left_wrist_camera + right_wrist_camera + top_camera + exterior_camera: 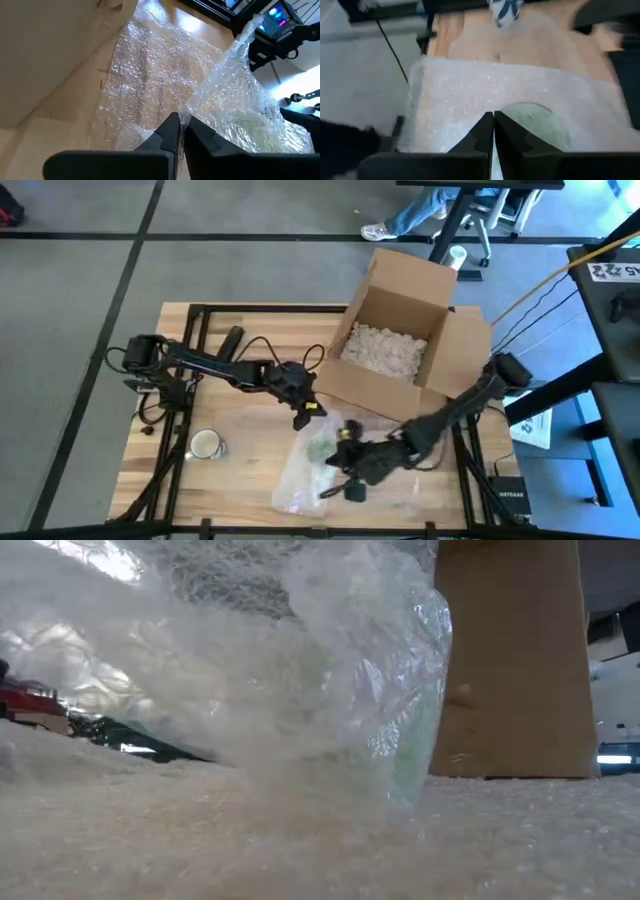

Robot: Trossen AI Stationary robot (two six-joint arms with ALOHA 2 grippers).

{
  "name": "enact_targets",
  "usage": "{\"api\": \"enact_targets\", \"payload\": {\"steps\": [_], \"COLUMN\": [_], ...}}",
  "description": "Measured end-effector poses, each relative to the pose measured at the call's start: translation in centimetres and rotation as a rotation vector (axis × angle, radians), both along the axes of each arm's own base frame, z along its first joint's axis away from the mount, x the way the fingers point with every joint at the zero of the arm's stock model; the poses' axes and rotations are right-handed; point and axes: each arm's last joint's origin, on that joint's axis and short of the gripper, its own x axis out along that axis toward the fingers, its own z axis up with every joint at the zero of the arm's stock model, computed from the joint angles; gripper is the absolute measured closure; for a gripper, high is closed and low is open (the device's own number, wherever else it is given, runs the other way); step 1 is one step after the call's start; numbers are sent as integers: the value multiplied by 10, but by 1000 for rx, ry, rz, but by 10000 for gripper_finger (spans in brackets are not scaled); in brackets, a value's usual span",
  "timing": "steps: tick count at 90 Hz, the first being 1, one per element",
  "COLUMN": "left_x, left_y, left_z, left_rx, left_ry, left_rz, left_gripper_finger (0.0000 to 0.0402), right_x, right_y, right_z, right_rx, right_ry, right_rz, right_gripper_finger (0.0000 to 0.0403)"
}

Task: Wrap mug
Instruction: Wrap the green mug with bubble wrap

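The left gripper point(181, 125) is pinched on a raised fold of the bubble wrap point(165, 80) near the middle of the desk point(240, 470). The right gripper point(493, 125) is pressed together on the sheet's edge. A pale green shape under the film, probably the mug point(535, 122), sits just beside the right gripper. An open cardboard box point(400, 330) stands behind.

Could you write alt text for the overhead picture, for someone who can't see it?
Two dark robot arms meet over a bubble wrap sheet on a wooden table, beside an open cardboard box of packing peanuts.
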Motion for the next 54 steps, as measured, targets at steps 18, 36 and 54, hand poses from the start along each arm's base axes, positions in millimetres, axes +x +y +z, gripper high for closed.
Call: {"api": "enact_targets", "payload": {"steps": [18, 36, 54], "left_x": [0, 0, -2], "left_y": [0, 0, -4], "left_z": [0, 0, 5], "left_rx": [1, -2, 1], "left_ry": [-2, -2, -8], "left_rz": [1, 6, -6], "left_gripper_finger": [401, 401, 401], "right_x": [25, 39, 38], "right_y": [-5, -12, -18], "right_z": [-1, -26, -41], "right_rx": [-73, -64, -63], "right_ry": [163, 272, 393], "right_rz": [-23, -30, -58], "right_gripper_finger": [403, 403, 403]}}
